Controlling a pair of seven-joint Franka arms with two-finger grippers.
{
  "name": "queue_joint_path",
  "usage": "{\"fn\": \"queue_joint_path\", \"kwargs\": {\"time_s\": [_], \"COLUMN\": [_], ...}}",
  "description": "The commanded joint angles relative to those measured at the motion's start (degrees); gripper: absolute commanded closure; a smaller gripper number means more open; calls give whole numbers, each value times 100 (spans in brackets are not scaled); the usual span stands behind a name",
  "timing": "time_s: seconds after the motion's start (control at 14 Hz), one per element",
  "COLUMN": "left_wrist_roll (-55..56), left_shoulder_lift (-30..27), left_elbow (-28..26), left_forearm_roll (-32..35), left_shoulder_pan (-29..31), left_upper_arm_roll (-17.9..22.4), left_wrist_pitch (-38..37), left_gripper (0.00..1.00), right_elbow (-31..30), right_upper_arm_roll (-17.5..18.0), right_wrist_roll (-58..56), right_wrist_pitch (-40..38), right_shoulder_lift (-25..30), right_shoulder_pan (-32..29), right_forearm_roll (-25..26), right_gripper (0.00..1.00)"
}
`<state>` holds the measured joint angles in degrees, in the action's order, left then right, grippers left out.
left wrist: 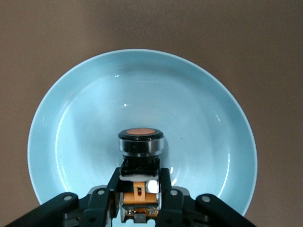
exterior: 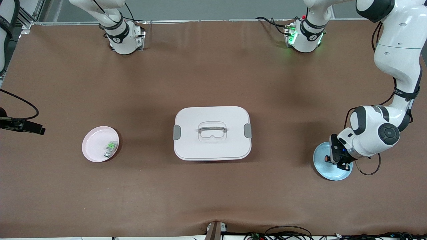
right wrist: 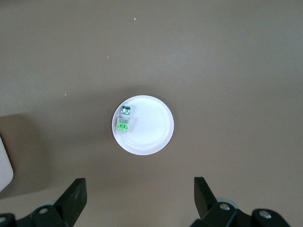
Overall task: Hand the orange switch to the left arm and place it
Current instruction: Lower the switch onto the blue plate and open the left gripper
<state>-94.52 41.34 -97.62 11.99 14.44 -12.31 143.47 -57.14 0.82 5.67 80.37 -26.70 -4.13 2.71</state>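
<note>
The orange switch (left wrist: pixel 140 139), black with a round orange cap, is between the opening fingers of my left gripper (left wrist: pixel 139 175). It rests on the light blue plate (left wrist: pixel 85 118). In the front view the left gripper (exterior: pixel 337 160) is over that blue plate (exterior: pixel 325 171) at the left arm's end of the table, and the switch's orange cap (exterior: pixel 328 159) shows beside the fingers. The white box (exterior: pixel 212 133) stands in the table's middle. My right gripper (right wrist: pixel 139 189) is open and empty, high above the table near the pink plate (right wrist: pixel 151 125).
The pink plate (exterior: pixel 95 143) at the right arm's end holds a small green-and-silver switch (exterior: pixel 111 148), which also shows in the right wrist view (right wrist: pixel 124 120). A corner of the box (right wrist: pixel 4 165) shows there too. Cables lie along the table's front edge.
</note>
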Motion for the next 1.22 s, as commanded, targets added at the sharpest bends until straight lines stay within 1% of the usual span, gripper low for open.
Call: {"fn": "queue_joint_path", "kwargs": {"time_s": [0.0,0.14,0.29,0.43,0.64,0.79,0.86,1.0,1.07,1.15], "left_wrist_roll": [-267,-470,-471,-453,-304,-6,187,643,889,1214], "left_shoulder_lift": [6,-11,-46,-160,-275,-424,-503,-687,-784,-889], "left_elbow": [59,103,94,103,182,191,191,191,182,182], "left_forearm_roll": [119,102,76,41,-29,-301,-311,-328,-442,-626], "left_shoulder_pan": [24,59,59,59,59,24,24,15,33,33], "left_upper_arm_roll": [-26,-35,-44,-53,-79,-88,-88,-114,-166,-193], "left_wrist_pitch": [76,76,68,-2,-353,-722,-854,-1161,-1311,-1530], "left_gripper": [0,0,0,0,0,0,0,0,0,0], "right_elbow": [-43,-17,-17,-17,-17,-26,-26,-43,-95,-105], "right_upper_arm_roll": [112,155,164,165,165,173,182,156,138,129], "right_wrist_roll": [22,-39,-22,31,57,40,5,-13,-13,-13], "right_wrist_pitch": [-91,-389,-434,-434,-460,-495,-609,-601,-592,-592], "right_shoulder_lift": [227,253,384,394,481,631,640,666,727,745], "right_shoulder_pan": [-27,-62,-53,-27,17,17,17,-18,-44,-36], "right_forearm_roll": [80,19,-7,-77,-60,-87,-104,-375,-481,-482], "right_gripper": [0,0,0,0,0,0,0,0,0,0]}}
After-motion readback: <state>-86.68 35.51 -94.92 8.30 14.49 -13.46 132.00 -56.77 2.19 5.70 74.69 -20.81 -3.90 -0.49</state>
